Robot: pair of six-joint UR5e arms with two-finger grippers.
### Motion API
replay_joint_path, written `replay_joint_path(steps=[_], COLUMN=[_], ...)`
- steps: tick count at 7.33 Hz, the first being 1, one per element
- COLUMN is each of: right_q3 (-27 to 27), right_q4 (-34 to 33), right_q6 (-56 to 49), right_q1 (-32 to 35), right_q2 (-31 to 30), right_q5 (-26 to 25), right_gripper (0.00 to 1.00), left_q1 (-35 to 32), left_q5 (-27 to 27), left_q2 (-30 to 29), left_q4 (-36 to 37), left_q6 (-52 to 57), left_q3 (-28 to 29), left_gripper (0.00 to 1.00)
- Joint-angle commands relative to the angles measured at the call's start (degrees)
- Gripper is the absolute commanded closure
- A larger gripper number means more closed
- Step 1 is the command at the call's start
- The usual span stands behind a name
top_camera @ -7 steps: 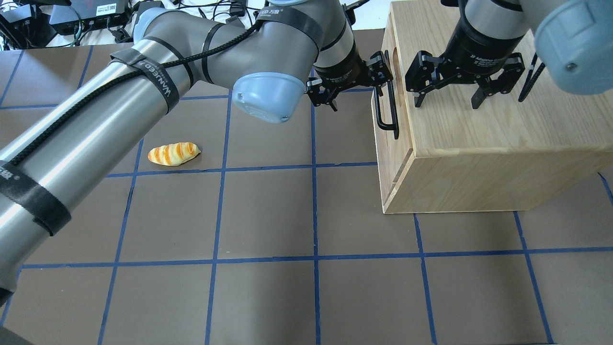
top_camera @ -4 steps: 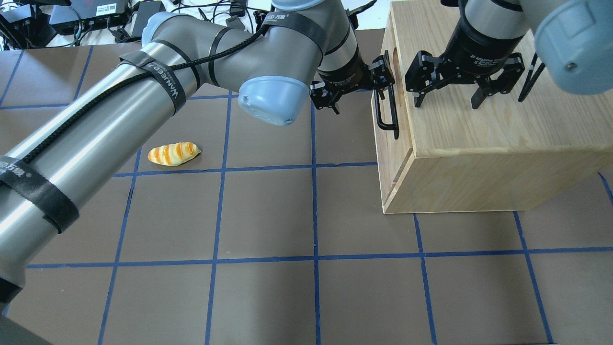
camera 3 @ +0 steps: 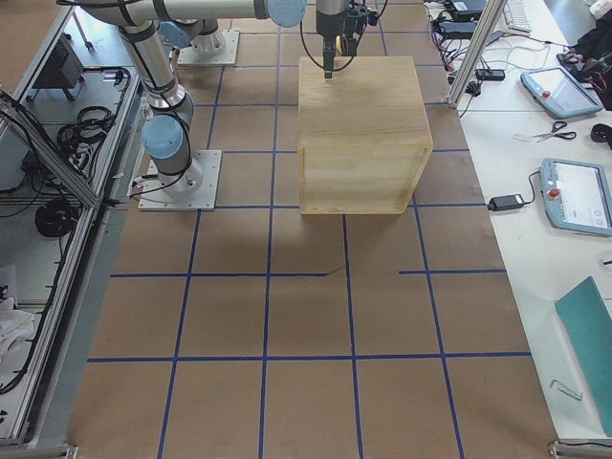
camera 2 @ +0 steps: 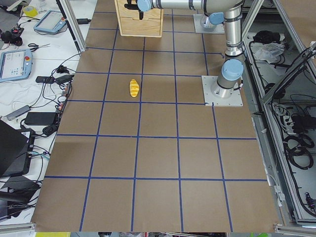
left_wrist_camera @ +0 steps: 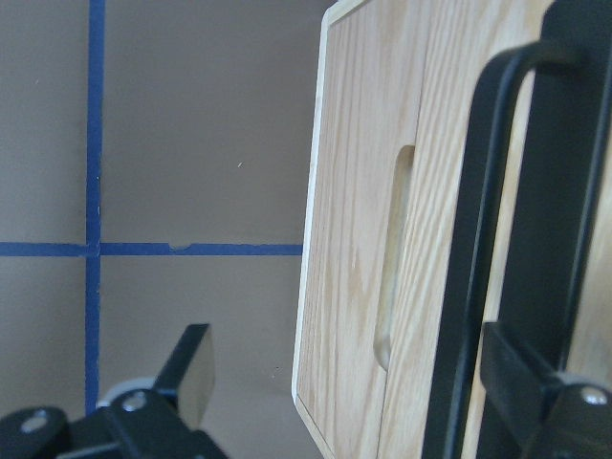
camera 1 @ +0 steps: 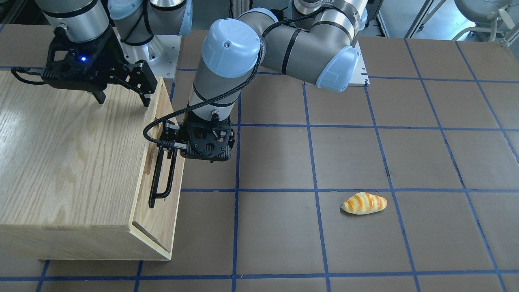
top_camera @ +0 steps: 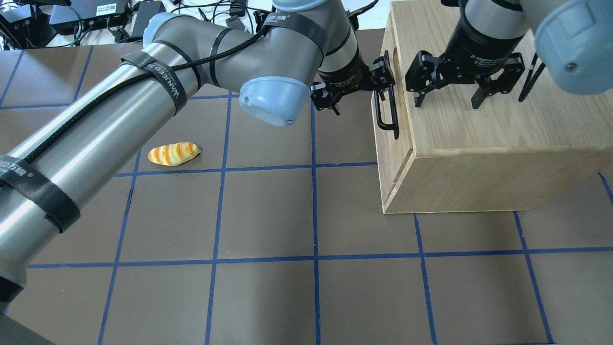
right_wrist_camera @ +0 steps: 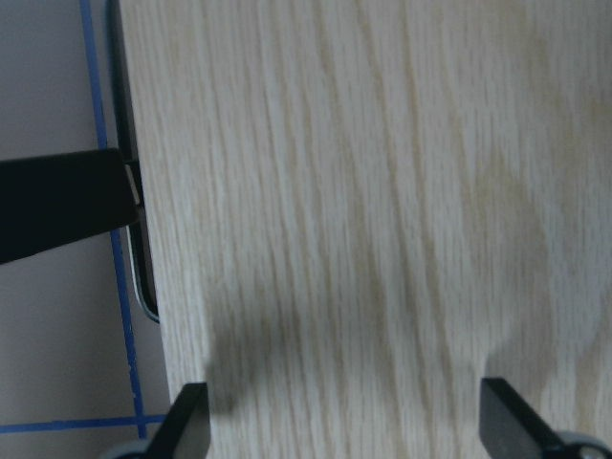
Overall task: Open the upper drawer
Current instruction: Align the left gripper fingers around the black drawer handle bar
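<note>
From overhead we see the upper drawer (top_camera: 404,143) high in the cabinet's (top_camera: 479,143) side face, its front level with that face. The left gripper (top_camera: 359,93) is at the drawer's handle (top_camera: 378,115), fingers spread wide. The right gripper (top_camera: 448,98) hangs over the cabinet's top, its fingers wide too. In the left wrist view, the handle's bar stands between the spread fingers (left_wrist_camera: 194,368).

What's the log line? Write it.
left gripper open astride black metal bar handle; light-wood upper drawer shut; right gripper open above oak cabinet
</note>
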Motion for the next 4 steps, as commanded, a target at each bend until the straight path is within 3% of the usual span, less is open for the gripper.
replay_joint_path(steps=[1,4], right_q3=[0.0,0.0], right_q4=[0.0,0.0], right_q6=[0.0,0.0], right_q1=[0.02,0.02], right_q2=[0.0,0.0], right_q5=[-0.03,-0.03], right_gripper=[0.0,0.0], left_q1=[-0.12,-0.12], left_q5=[0.0,0.0], left_q2=[-0.24,-0.86], left_q4=[0.14,0.23], left_q6=[0.51,0.77], left_q3=[0.09,0.18], left_gripper=[0.0,0.0])
